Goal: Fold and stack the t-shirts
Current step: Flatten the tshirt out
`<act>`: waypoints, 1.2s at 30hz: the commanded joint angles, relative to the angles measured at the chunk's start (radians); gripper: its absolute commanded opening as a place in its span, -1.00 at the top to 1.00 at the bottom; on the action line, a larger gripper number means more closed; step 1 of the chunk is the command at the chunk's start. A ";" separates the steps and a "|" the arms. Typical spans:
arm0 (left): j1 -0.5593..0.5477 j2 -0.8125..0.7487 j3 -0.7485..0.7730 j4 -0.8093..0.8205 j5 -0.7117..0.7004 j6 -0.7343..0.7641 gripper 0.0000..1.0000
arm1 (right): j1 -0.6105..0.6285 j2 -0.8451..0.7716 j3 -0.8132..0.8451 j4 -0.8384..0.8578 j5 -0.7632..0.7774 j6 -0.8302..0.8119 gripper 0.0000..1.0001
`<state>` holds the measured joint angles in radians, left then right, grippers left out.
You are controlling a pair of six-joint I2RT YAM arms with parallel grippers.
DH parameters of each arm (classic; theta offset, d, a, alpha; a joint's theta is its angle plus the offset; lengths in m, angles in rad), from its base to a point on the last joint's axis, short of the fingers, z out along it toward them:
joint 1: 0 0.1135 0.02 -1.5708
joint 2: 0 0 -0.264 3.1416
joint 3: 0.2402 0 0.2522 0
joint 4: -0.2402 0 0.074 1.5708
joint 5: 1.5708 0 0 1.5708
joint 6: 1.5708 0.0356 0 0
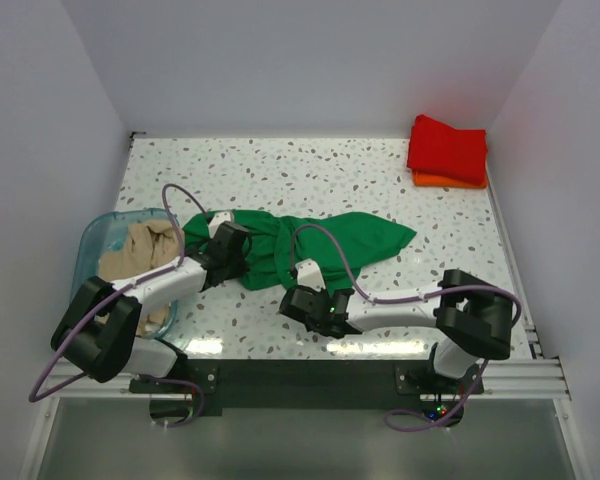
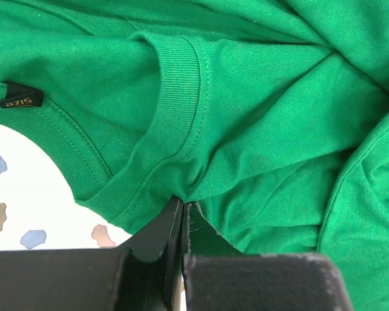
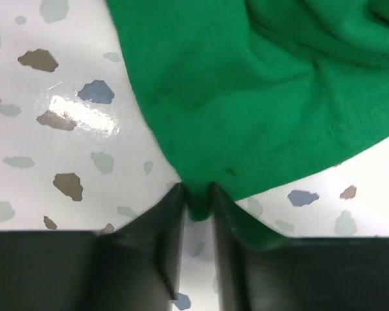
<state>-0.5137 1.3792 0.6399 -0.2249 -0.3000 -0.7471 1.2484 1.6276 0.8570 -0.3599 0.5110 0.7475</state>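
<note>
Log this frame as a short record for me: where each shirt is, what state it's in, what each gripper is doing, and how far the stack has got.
green t-shirt: crumpled on the table, unfolded
left gripper: shut on the green t-shirt beside its collar
right gripper: closing on the green t-shirt at its hem edge
red t-shirt: folded, far right corner, lying on the orange t-shirt
beige t-shirt: bunched inside the teal bin, left side
stack so far: two shirts
</note>
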 commanded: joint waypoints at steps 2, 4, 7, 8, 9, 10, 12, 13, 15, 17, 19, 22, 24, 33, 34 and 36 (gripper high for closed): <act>-0.002 -0.009 -0.002 0.032 -0.010 0.009 1.00 | -0.003 -0.026 -0.012 -0.071 0.101 0.090 0.70; -0.002 -0.014 -0.003 0.029 -0.013 0.009 1.00 | -0.030 -0.110 -0.039 -0.115 0.122 0.116 0.97; 0.000 -0.020 -0.003 0.021 -0.010 0.008 1.00 | -0.111 -0.236 -0.079 -0.189 0.130 0.115 1.00; -0.002 -0.025 -0.002 0.019 -0.010 0.006 1.00 | -0.139 -0.336 -0.087 -0.224 0.129 0.101 1.00; 0.000 -0.029 0.000 0.009 -0.010 0.005 1.00 | -0.167 -0.385 -0.099 -0.243 0.129 0.090 1.00; 0.000 -0.041 -0.003 0.006 -0.011 0.003 1.00 | -0.223 -0.441 -0.101 -0.261 0.133 0.067 1.00; 0.000 -0.055 -0.005 -0.014 -0.017 -0.001 1.00 | -0.283 -0.573 -0.089 -0.327 0.139 0.040 1.00; -0.002 -0.072 -0.009 -0.020 -0.019 -0.008 1.00 | -0.341 -0.609 -0.079 -0.347 0.144 0.009 1.00; 0.000 -0.092 -0.014 -0.039 -0.019 -0.014 1.00 | -0.392 -0.688 -0.041 -0.398 0.153 -0.022 1.00; -0.002 -0.132 -0.029 -0.051 -0.018 -0.026 1.00 | -0.461 -0.719 -0.009 -0.441 0.179 -0.063 1.00; 0.000 -0.176 -0.051 -0.068 -0.025 -0.041 1.00 | -0.515 -0.738 0.039 -0.462 0.192 -0.100 1.00; 0.000 -0.213 -0.080 -0.089 -0.034 -0.047 1.00 | -0.566 -0.752 0.109 -0.485 0.202 -0.140 1.00; 0.000 -0.224 -0.085 -0.105 -0.039 -0.049 1.00 | -0.592 -0.752 0.141 -0.490 0.218 -0.163 1.00; 0.038 -0.319 0.003 -0.217 -0.083 -0.023 1.00 | -0.805 -0.522 0.391 -0.390 0.158 -0.326 1.00; 0.052 -0.300 0.045 -0.226 -0.082 -0.006 1.00 | -0.849 -0.490 0.425 -0.363 0.144 -0.345 1.00; 0.107 -0.270 0.084 -0.231 -0.055 0.018 1.00 | -0.880 -0.388 0.535 -0.323 0.117 -0.365 1.00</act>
<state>-0.4698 1.0897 0.6262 -0.4377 -0.3298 -0.7647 0.4160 1.1488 1.2560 -0.7853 0.6529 0.4622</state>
